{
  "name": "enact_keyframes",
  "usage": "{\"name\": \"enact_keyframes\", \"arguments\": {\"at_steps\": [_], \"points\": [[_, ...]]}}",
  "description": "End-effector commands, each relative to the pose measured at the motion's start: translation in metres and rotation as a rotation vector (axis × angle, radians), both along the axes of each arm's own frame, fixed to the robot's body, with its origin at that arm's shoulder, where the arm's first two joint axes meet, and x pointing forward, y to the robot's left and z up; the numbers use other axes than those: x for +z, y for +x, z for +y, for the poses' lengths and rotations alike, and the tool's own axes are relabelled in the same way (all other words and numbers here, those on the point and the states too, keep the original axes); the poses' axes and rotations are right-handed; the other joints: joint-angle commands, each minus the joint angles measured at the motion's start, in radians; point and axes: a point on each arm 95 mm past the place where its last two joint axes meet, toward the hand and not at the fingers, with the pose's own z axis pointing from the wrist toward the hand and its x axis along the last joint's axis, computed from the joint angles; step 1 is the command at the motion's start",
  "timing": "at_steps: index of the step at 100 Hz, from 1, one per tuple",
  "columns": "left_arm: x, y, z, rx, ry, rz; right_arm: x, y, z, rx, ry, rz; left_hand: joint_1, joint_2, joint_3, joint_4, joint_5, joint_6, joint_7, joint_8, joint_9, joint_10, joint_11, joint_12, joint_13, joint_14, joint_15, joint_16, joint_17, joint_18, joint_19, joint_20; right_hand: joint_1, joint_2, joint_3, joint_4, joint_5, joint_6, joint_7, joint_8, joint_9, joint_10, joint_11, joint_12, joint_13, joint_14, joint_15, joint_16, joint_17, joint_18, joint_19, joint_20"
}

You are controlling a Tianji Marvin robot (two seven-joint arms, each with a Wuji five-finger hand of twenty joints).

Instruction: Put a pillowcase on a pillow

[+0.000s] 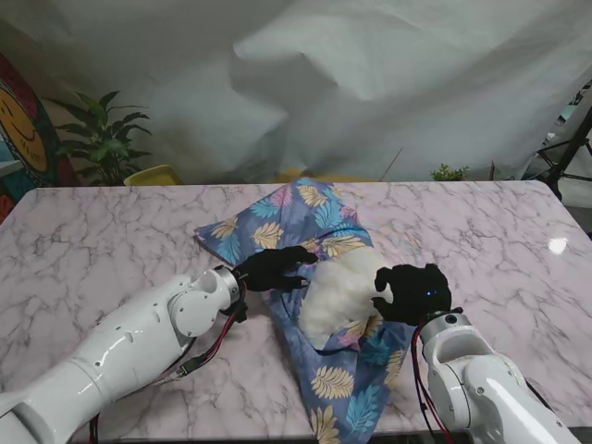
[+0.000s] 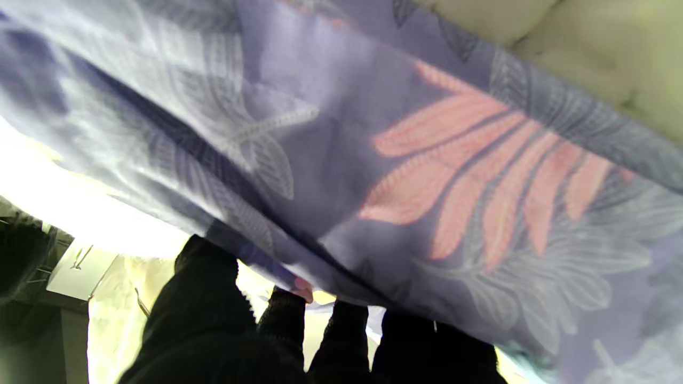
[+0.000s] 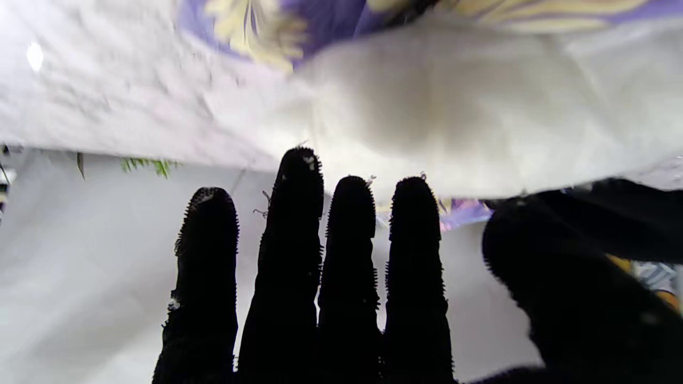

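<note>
Left hand (image 1: 274, 269) rests open against the pillowcase (image 1: 277, 227) at its mouth edge, cloth draped over the fingers (image 2: 341, 341) in the wrist view; that loose drape could slip and let the opening fall shut against the pillow (image 1: 342, 294) just to its right. Right hand (image 1: 413, 293) lies on the pillow's right side, fingers (image 3: 299, 224) straight and only a little apart, thumb curled under the edge, so whether it truly holds is unclear. A push from there may simply bunch cloth or slide the whole bundle along the table (image 1: 111, 231).

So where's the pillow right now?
In the stand's view the white pillow lies near the table's middle, partly tucked into the blue leaf-print pillowcase, between the left hand and the right hand.
</note>
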Motion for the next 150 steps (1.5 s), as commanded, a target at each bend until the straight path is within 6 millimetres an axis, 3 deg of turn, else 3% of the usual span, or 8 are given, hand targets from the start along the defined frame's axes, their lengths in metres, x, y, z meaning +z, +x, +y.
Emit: {"name": "enact_keyframes", "arguments": {"at_steps": [1, 21, 41, 70, 83, 96, 114, 150], "points": [[-0.013, -0.01, 0.007, 0.008, 0.029, 0.037, -0.012, -0.001, 0.001, -0.018, -0.013, 0.014, -0.017, 0.057, 0.013, 0.035, -0.05, 0.024, -0.033, 0.006, -0.04, 0.025, 0.003, 0.01, 0.064, 0.092, 0.096, 0.043, 0.062, 0.139, 0.178, 0.036, 0.002, 0.048, -0.022, -0.026, 0.022, -0.02, 0.026, -0.022, 0.02, 0.0, 0.018, 0.014, 0.048, -0.002, 0.027, 0.023, 0.02, -0.007, 0.023, 0.021], [-0.01, -0.026, 0.005, -0.008, 0.016, 0.052, -0.037, 0.021, 0.0, -0.057, 0.057, 0.046, -0.027, 0.057, 0.012, 0.035, -0.034, 0.022, -0.04, 0.013, -0.032, 0.033, 0.021, 0.011, 0.077, 0.065, 0.117, 0.053, 0.093, 0.141, 0.303, 0.056, -0.011, 0.087, -0.035, 0.059, 0.008, 0.021, -0.034, 0.011, -0.008, 0.023, -0.015, -0.005, 0.037, 0.021, -0.019, 0.022, 0.022, -0.005, 0.015, 0.027], [-0.004, -0.042, 0.0, -0.041, -0.007, 0.023, -0.051, 0.047, 0.005, -0.067, 0.111, 0.039, -0.03, 0.053, 0.012, 0.035, 0.024, 0.014, -0.013, 0.027, 0.004, 0.036, 0.092, 0.023, 0.129, 0.086, 0.139, 0.056, 0.145, 0.126, 0.432, 0.096, 0.004, 0.076, -0.025, 0.055, 0.005, 0.026, -0.042, 0.026, -0.015, 0.026, -0.015, -0.014, 0.03, 0.024, -0.024, 0.02, 0.022, 0.003, 0.016, 0.027], [0.027, -0.05, -0.01, -0.046, -0.083, -0.268, -0.052, 0.062, 0.01, -0.082, 0.126, -0.012, 0.012, -0.052, 0.019, 0.026, 0.307, -0.096, 0.208, 0.079, 0.191, -0.048, 0.195, 0.044, 0.18, -0.053, 0.247, 0.173, 0.166, -0.091, 0.786, 0.238, 0.018, 0.064, -0.015, 0.021, 0.0, 0.018, -0.031, 0.003, -0.024, 0.022, -0.006, -0.024, 0.014, 0.021, -0.03, 0.012, 0.004, 0.005, 0.014, 0.025], [0.044, -0.046, -0.015, -0.044, -0.109, -0.374, -0.052, 0.06, 0.008, -0.081, 0.115, -0.011, -0.028, -0.066, 0.02, 0.036, 0.135, -0.089, 0.098, -0.011, -0.017, -0.041, 0.044, -0.031, -0.091, 0.02, 0.03, 0.056, -0.04, 0.093, 0.362, 0.101, 0.016, 0.065, -0.014, 0.022, -0.003, 0.018, -0.029, -0.003, -0.027, 0.02, -0.009, -0.028, 0.01, 0.019, -0.029, 0.011, 0.001, 0.003, 0.015, 0.025], [0.059, -0.041, -0.022, -0.112, -0.053, -0.347, -0.053, 0.06, 0.008, -0.081, 0.116, -0.015, -0.092, -0.13, 0.025, 0.041, -0.067, -0.073, -0.172, -0.11, -0.106, 0.001, -0.184, -0.203, -0.262, 0.05, -0.186, -0.073, -0.081, 0.241, -0.04, -0.006, 0.02, 0.061, -0.013, 0.019, -0.002, 0.015, -0.026, -0.009, -0.023, 0.02, -0.007, -0.029, 0.011, 0.016, -0.027, 0.01, -0.002, 0.002, 0.016, 0.026], [0.059, -0.034, -0.037, -0.215, 0.012, -0.265, -0.054, 0.061, 0.01, -0.07, 0.118, -0.021, -0.103, -0.211, 0.034, 0.044, -0.076, -0.085, -0.302, -0.353, -0.122, 0.01, -0.2, -0.338, -0.284, 0.059, -0.247, -0.199, -0.039, 0.336, -0.264, 0.009, 0.025, 0.057, -0.013, 0.008, -0.001, 0.009, -0.02, -0.02, -0.021, 0.016, -0.007, -0.03, 0.01, 0.013, -0.026, 0.01, -0.004, 0.004, 0.015, 0.027], [0.04, -0.025, -0.043, -0.305, 0.106, -0.14, -0.04, 0.049, 0.003, -0.124, 0.089, -0.066, -0.169, -0.248, 0.022, 0.025, -0.072, -0.141, -0.289, -0.365, -0.121, -0.007, -0.2, -0.337, -0.294, 0.053, -0.27, -0.303, -0.046, 0.399, -0.295, -0.002, 0.028, 0.06, -0.021, -0.004, 0.006, 0.003, -0.007, -0.039, -0.008, 0.012, -0.009, -0.031, 0.007, 0.012, -0.027, 0.008, -0.01, 0.004, 0.011, 0.027]]}}
